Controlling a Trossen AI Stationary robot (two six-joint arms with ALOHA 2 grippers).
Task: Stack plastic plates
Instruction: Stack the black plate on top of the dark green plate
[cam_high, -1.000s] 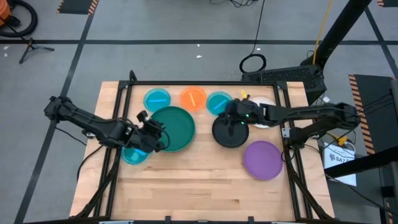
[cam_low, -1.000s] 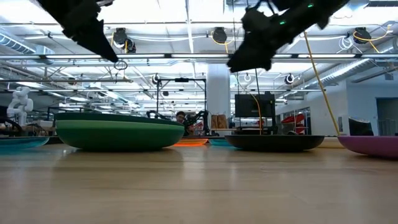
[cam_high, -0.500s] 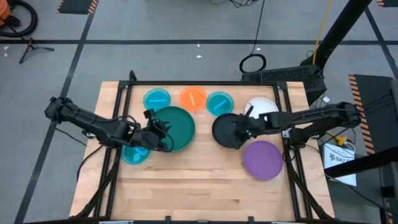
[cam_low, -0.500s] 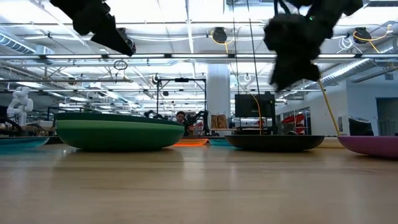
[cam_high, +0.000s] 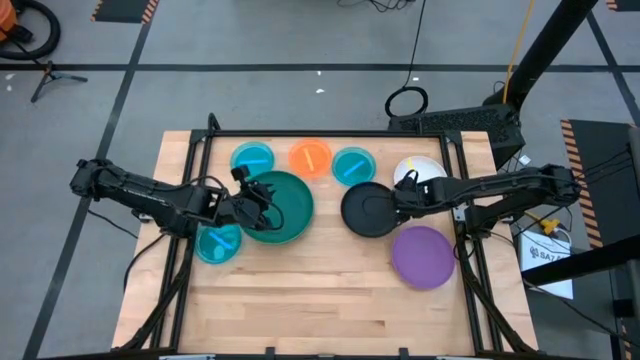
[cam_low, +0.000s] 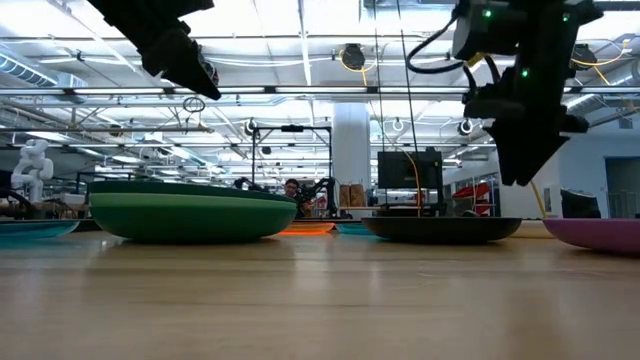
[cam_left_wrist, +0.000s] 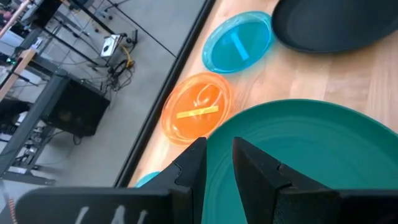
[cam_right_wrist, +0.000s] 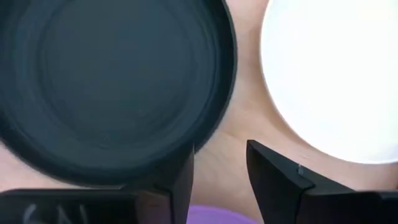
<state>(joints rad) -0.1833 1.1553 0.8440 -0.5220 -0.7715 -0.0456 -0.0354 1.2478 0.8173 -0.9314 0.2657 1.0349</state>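
Note:
A large dark green plate (cam_high: 285, 208) (cam_low: 190, 215) (cam_left_wrist: 311, 162) lies left of the table's middle. To its right lie a black plate (cam_high: 365, 212) (cam_right_wrist: 106, 81), a purple plate (cam_high: 422, 256) and a white plate (cam_high: 425, 168) (cam_right_wrist: 336, 68). Small blue plates (cam_high: 252, 158) (cam_high: 352, 165) (cam_high: 218, 243) and an orange one (cam_high: 310, 157) (cam_left_wrist: 196, 112) lie flat around them. My left gripper (cam_high: 262, 198) (cam_left_wrist: 219, 149) hovers over the green plate's left part, fingers a narrow gap apart. My right gripper (cam_high: 400, 195) (cam_right_wrist: 221, 162) hangs open above the gap between the black and white plates.
The plates crowd the far two thirds of the wooden table (cam_high: 320, 300); its nearest third is bare wood. A black frame (cam_high: 300, 135) runs along the table's far edge and sides. Beyond the table stand racks and equipment.
My right gripper has moved from above the black plate's far left edge toward the table's right, to that plate's right rim, and has come lower. My left gripper has shifted a little toward the right and far side, over the green plate. No plate has moved.

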